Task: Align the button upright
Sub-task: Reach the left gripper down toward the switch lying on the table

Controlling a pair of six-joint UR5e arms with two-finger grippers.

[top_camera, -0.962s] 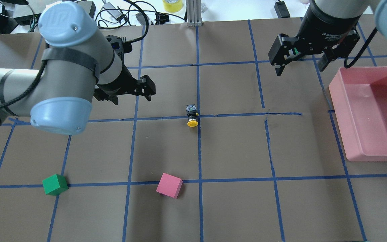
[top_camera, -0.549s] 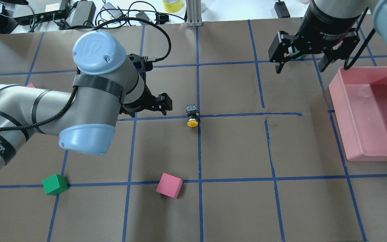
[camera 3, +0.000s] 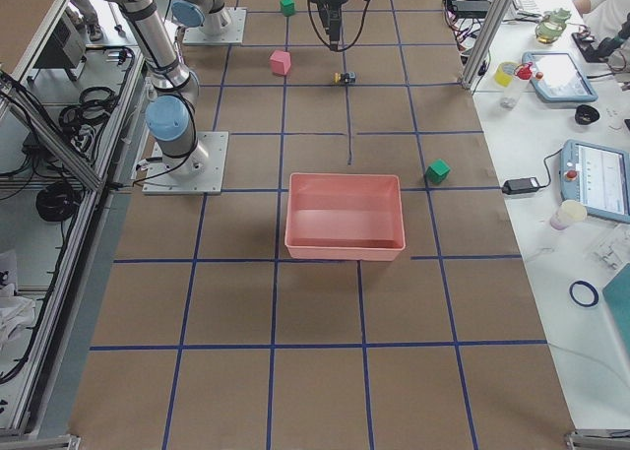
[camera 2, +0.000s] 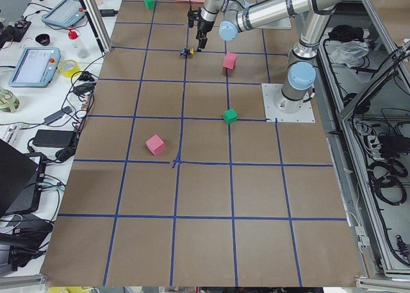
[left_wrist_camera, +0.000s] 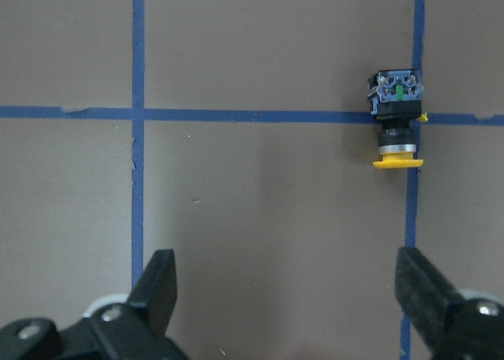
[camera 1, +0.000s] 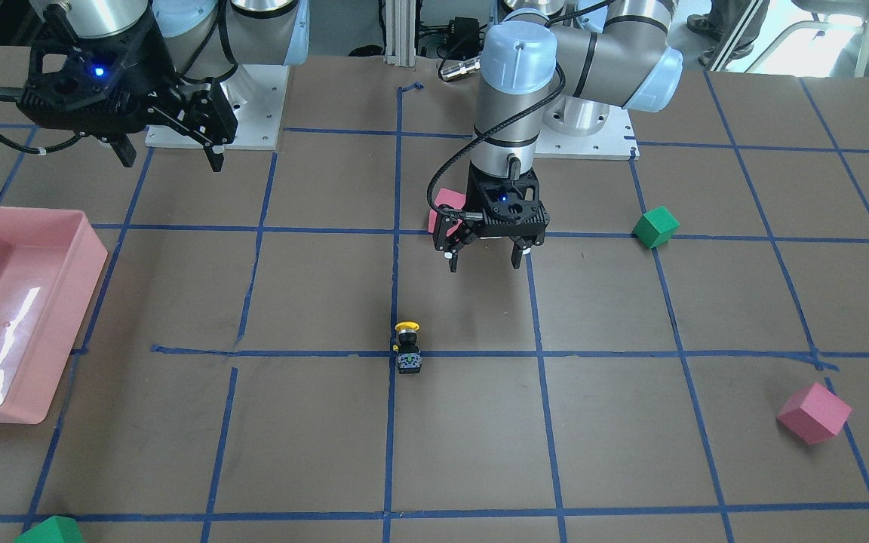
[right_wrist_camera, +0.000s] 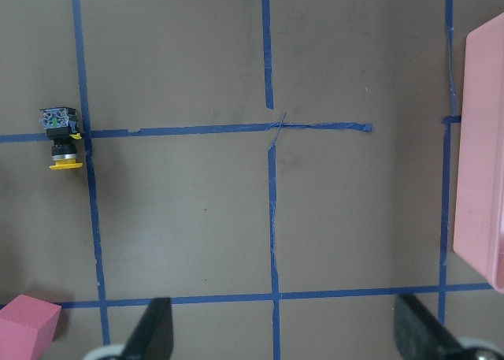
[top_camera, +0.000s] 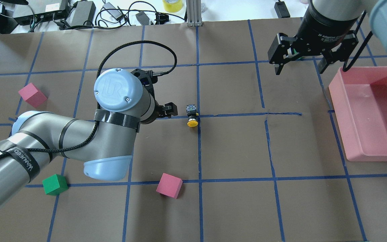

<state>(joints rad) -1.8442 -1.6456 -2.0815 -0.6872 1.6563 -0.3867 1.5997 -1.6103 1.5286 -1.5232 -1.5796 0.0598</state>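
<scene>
The button [top_camera: 192, 116] lies on its side at a crossing of blue tape lines, with its yellow cap pointing toward the robot's base and its grey base block pointing away. It also shows in the front view as the button [camera 1: 406, 347]. My left gripper [camera 1: 483, 262] hangs open and empty above the table, apart from the button and a little to its robot-left. In the left wrist view the button [left_wrist_camera: 398, 124] sits ahead, in line with the right-hand finger [left_wrist_camera: 421, 285]. My right gripper [top_camera: 299, 69] is open and empty, high at the far right beside the bin.
A pink bin [top_camera: 338, 112] stands at the right edge. Near the table's front lie a pink cube [top_camera: 169, 185] and a green cube [top_camera: 55, 184]. Another pink cube [top_camera: 32, 94] lies at the left, and one green cube [camera 1: 50, 532] lies on the far side.
My left arm has swung in toward the table's middle, bringing its open gripper nearer the button, but still well above it. The right gripper has hardly moved. The button has stayed put.
</scene>
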